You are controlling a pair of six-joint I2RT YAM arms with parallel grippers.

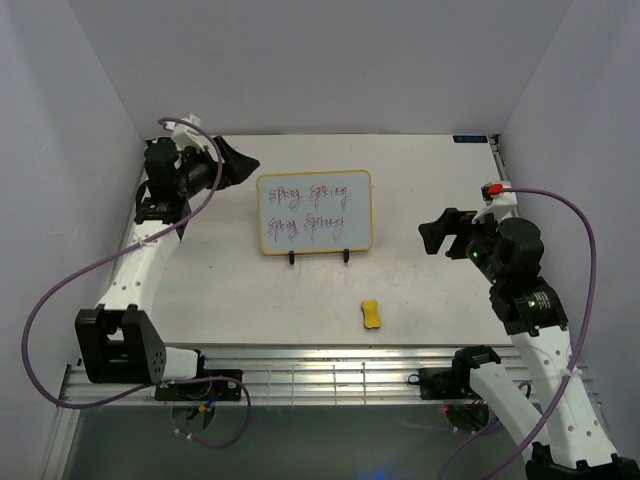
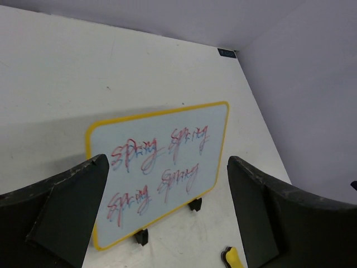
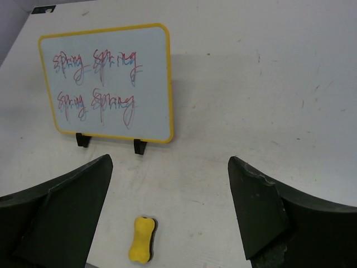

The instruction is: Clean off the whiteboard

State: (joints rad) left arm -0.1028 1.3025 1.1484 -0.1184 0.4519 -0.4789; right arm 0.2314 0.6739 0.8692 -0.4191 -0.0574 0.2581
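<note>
The whiteboard [image 1: 314, 212], white with a thin yellow frame and purple-red handwriting, stands propped on black feet at the table's middle back. It also shows in the left wrist view [image 2: 162, 167] and the right wrist view [image 3: 106, 81]. A small yellow eraser [image 1: 371, 314] lies on the table in front of it, also in the right wrist view [image 3: 141, 239] and at the bottom edge of the left wrist view [image 2: 233, 258]. My left gripper [image 1: 238, 165] is open and empty, just left of the board. My right gripper [image 1: 436, 232] is open and empty, right of the board.
The board rests on a thin black stand with two feet [image 1: 292, 258]. White walls close in the table on the left, back and right. A metal rail [image 1: 330, 378] runs along the near edge by the arm bases.
</note>
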